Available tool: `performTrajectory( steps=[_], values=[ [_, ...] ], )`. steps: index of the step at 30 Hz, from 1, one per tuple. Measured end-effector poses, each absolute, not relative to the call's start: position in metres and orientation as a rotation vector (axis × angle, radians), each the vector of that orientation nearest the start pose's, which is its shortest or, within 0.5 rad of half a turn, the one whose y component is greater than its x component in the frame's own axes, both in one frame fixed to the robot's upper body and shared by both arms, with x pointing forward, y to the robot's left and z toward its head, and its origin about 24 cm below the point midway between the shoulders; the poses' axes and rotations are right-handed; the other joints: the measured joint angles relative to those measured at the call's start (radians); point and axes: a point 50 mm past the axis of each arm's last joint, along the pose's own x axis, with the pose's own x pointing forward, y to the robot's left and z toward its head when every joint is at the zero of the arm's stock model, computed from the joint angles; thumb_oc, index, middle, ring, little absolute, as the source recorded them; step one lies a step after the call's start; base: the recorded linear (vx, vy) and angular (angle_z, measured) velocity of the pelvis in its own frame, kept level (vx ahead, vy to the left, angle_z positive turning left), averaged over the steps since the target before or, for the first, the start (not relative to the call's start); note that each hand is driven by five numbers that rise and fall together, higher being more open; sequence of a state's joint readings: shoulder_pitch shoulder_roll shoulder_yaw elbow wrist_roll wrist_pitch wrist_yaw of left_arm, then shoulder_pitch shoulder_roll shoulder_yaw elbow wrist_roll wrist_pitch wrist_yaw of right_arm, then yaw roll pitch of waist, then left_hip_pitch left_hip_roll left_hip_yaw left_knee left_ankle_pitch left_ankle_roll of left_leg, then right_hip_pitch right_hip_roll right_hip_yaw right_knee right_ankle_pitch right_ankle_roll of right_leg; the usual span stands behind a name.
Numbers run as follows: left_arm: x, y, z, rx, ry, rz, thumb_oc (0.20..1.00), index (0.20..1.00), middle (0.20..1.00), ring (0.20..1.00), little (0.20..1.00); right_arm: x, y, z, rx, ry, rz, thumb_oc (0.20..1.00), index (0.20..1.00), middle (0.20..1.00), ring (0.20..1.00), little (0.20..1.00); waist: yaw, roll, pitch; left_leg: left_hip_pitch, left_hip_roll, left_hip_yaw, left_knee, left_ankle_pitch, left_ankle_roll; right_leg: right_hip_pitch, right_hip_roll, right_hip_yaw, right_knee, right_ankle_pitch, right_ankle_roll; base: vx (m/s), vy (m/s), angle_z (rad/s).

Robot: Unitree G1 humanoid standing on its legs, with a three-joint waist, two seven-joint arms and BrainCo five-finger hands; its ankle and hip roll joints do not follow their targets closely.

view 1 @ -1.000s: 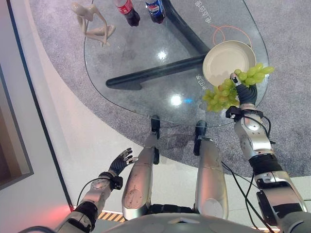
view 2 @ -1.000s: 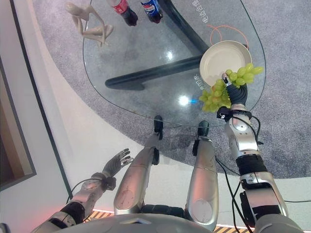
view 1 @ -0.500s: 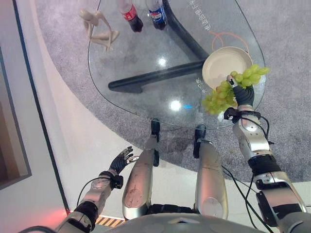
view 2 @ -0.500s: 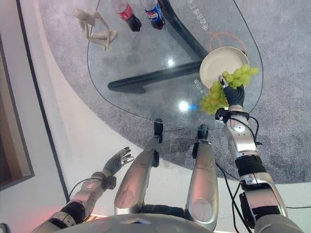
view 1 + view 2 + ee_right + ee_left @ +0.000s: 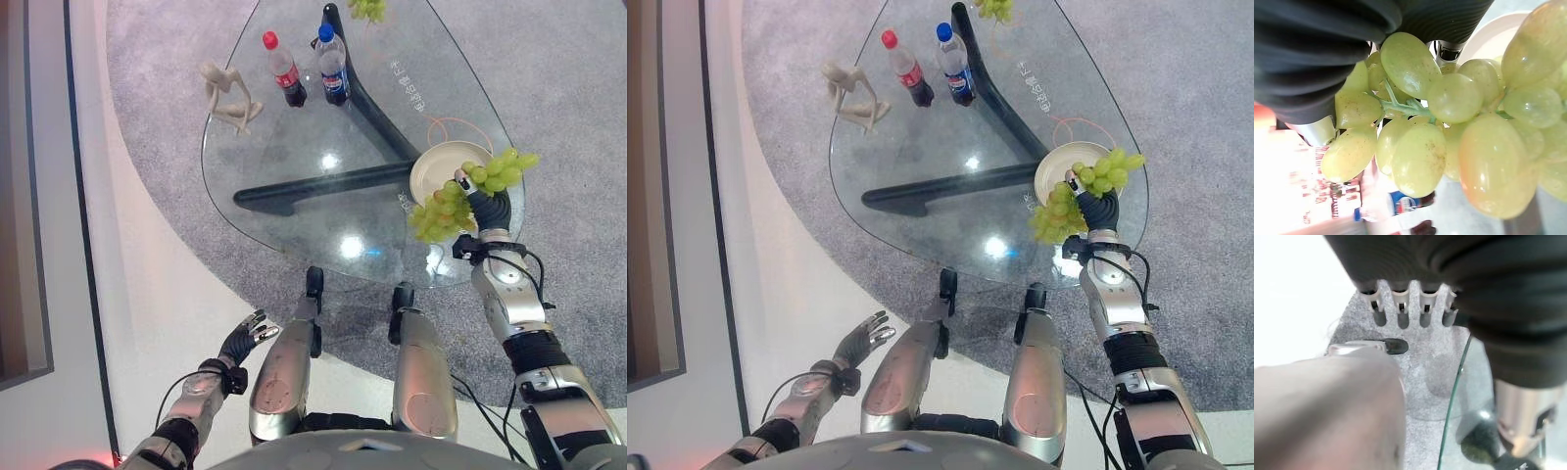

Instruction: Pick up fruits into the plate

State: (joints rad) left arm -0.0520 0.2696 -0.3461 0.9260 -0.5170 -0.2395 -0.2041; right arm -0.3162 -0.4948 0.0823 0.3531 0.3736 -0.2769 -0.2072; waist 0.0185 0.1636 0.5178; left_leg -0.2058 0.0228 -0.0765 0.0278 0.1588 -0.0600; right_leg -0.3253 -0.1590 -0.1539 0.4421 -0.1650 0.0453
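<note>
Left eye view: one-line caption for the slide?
Right hand holds a bunch of green grapes over the plate on the glass table.

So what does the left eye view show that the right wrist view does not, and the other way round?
The left eye view alone shows the figurine, the left robot hand open beside the table, and more grapes at the far end. The right wrist view alone shows the green stem of the held grapes. Both show the right robot hand, plate and bottles.

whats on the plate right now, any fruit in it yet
The plate shows only bare surface. The grapes hang from the right hand over its near rim, hiding that edge.
</note>
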Motion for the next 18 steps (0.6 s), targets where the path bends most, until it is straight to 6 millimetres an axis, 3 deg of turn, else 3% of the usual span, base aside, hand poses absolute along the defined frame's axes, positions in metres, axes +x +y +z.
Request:
performTrajectory(
  steps=[3, 8, 11, 18],
  values=[
    [0.17, 0.187, -0.122, -0.138, 0.709, -0.141, 1.0, 1.0, 1.0, 1.0, 1.0, 0.301, -0.248, 0.087, -0.116, -0.209, -0.206, 0.2, 0.2, 0.2, 0.2, 0.2, 0.004, -0.003, -0.061, 0.028, 0.008, -0.008, -0.005, -0.014, 0.0, 0.052, 0.009, -0.018, -0.042, -0.001, 0.002, 0.11, -0.009, 0.08],
    [0.145, 0.194, -0.135, -0.136, 0.808, -0.102, 1.0, 1.0, 1.0, 1.0, 1.0, 0.291, -0.253, 0.075, -0.109, -0.173, -0.22, 0.2, 0.2, 0.2, 0.2, 0.2, 0.006, -0.036, -0.169, 0.07, 0.014, -0.011, -0.005, -0.025, 0.004, 0.127, 0.018, -0.041, -0.095, -0.005, 0.008, 0.1, -0.022, 0.09],
    [0.137, 0.197, -0.139, -0.125, 0.849, -0.095, 1.0, 1.0, 1.0, 1.0, 1.0, 0.286, -0.26, 0.071, -0.1, -0.16, -0.254, 0.2, 0.2, 0.2, 0.2, 0.2, 0.011, -0.052, -0.183, 0.101, 0.016, -0.017, -0.007, -0.03, 0.007, 0.175, 0.022, -0.055, -0.117, -0.005, 0.009, 0.13, -0.005, 0.12],
    [0.094, 0.204, -0.153, -0.115, 0.98, -0.065, 1.0, 1.0, 1.0, 1.0, 1.0, 0.269, -0.27, 0.048, -0.088, -0.072, -0.3, 0.2, 0.2, 0.2, 0.2, 0.2, 0.017, -0.078, -0.251, 0.144, 0.012, -0.034, -0.018, -0.042, 0.017, 0.249, 0.023, -0.077, -0.167, -0.004, 0.012, 0.06, 0.004, 0.09]
  ],
)
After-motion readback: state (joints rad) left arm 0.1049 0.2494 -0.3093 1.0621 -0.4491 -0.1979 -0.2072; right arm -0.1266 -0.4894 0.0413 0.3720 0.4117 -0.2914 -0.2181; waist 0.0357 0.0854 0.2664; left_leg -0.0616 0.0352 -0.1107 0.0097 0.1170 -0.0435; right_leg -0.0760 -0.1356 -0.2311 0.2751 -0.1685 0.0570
